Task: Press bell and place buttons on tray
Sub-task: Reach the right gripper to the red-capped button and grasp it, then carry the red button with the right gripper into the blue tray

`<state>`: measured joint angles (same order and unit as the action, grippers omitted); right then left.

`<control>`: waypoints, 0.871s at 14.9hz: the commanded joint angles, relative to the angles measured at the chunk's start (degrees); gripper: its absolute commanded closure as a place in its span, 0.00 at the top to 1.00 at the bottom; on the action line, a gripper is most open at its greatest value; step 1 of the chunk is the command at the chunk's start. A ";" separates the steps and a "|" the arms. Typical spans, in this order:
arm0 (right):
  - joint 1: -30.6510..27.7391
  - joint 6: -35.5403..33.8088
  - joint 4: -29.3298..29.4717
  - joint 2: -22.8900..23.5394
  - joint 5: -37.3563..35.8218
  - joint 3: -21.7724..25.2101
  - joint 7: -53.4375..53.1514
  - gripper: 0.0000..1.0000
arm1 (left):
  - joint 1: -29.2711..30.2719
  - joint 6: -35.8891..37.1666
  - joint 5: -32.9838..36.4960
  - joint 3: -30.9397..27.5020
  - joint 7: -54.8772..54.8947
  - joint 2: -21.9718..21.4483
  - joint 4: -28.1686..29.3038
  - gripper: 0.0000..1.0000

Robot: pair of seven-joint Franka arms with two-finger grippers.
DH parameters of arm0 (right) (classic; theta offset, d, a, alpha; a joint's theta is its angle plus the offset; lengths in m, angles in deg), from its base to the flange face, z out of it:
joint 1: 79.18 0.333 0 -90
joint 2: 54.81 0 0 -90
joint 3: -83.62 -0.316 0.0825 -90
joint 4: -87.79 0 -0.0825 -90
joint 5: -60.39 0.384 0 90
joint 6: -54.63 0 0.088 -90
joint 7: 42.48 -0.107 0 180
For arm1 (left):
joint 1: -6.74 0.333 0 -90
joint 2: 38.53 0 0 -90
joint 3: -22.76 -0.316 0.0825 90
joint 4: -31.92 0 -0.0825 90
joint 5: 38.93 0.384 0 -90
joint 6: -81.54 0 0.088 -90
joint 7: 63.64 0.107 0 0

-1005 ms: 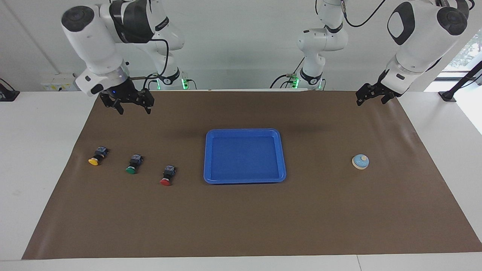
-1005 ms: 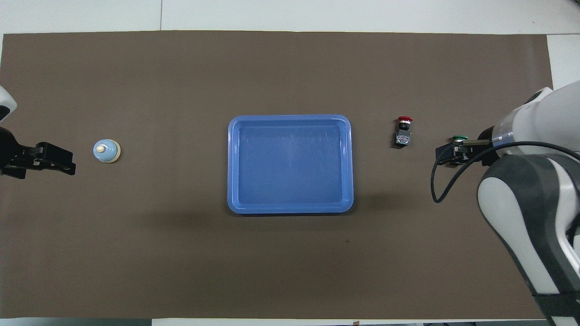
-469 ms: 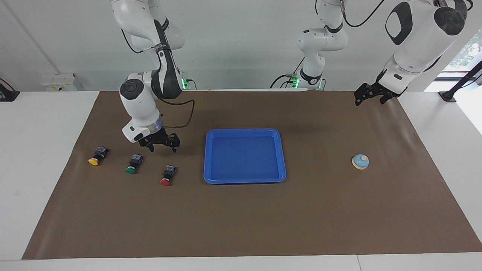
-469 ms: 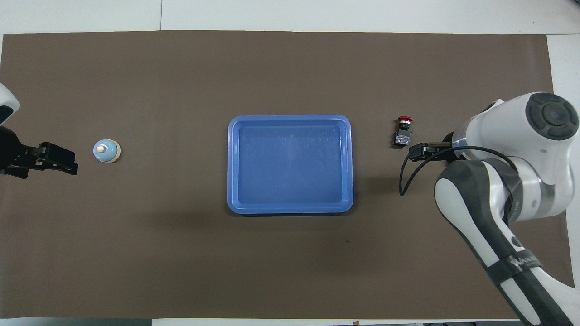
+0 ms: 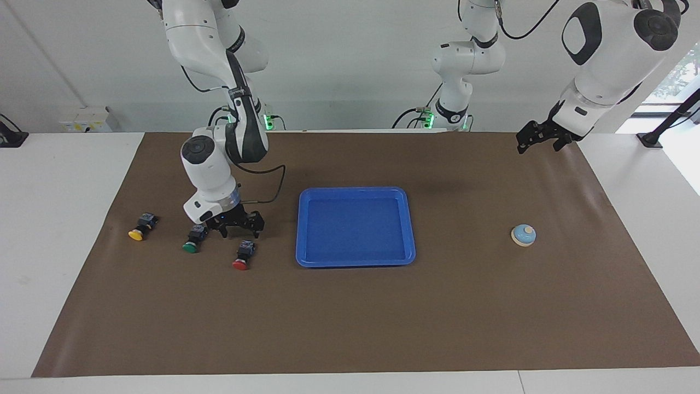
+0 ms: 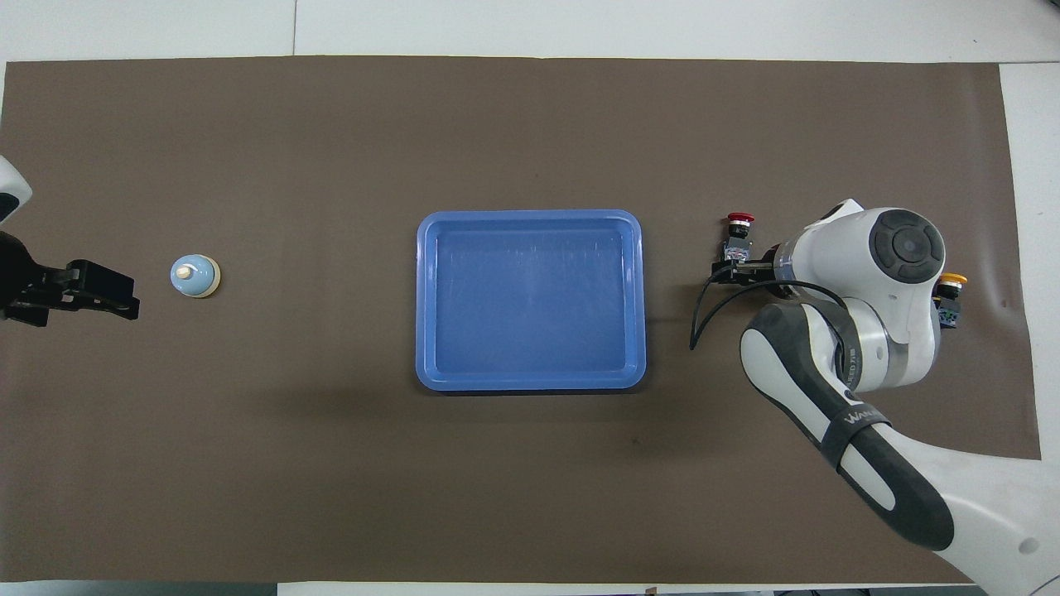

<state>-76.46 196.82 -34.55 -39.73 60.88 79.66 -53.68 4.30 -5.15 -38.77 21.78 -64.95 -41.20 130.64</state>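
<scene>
Over the red button [image 5: 242, 255], the right pincer [image 5: 239, 228] hovers with jaws spread, holding nothing; the button lies just below it, cap pointing away from the robots. Left pincer [image 5: 540, 139] waits open, high above the surface, bell [image 5: 523, 235] unpressed. Forearm lettering, possibly "WANDA", isn't legible.

A wide white table [image 5: 60, 219] fills both views; a large brown rectangular paper-like mat [image 5: 350, 317] lies flat over most of its top, leaving bare white margins at both ends and along the long edges; a thin seam [image 6: 296, 29] crosses the bare white strip past the mat; a plain pale grey-white wall [image 5: 350, 65] rises at the table's robot end; a window [image 5: 675, 76] with green foliage shows at one upper corner, giving daylight; soft shadows fall on the mat.
</scene>
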 commanded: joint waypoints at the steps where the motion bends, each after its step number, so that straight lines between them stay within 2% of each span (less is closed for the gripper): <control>1: -0.17 1.32 2.55 2.67 -1.90 -0.17 -2.60 1.00 | 0.34 -0.23 -0.51 0.10 -0.36 -0.67 0.16 1.00; 5: -0.17 1.86 2.90 3.20 -1.81 -0.17 -2.78 0.95 | 0.34 -0.23 -0.51 0.10 -0.36 -0.67 0.16 1.00; 6: -0.17 1.86 2.99 3.46 -1.81 -0.17 -3.04 0.89 | 0.34 -0.15 -0.51 0.10 -0.36 -0.67 0.16 1.00; 7: -0.17 1.86 2.99 3.55 -1.90 -0.17 -3.82 0.72 | 0.34 -0.23 -0.51 0.10 -0.36 -0.67 0.16 1.00; 9: -0.09 1.86 2.99 3.56 -1.90 -0.26 -5.41 0.12 | 0.34 -0.23 -0.51 0.10 -0.36 -0.67 0.16 1.00; 10: -0.09 1.95 3.08 3.56 -1.90 -0.26 -5.59 0.00 | 0.34 -0.23 -0.51 0.10 -0.36 -0.67 0.16 1.00; 13: 0.44 0.99 4.47 3.64 -1.90 -0.17 -6.20 0.00 | 0.34 -0.23 -0.51 0.10 -0.36 -0.67 0.16 1.00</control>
<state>-76.36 197.70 -31.60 -36.97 60.49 79.65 -57.72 4.30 -5.15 -38.77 21.78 -64.95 -41.25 130.63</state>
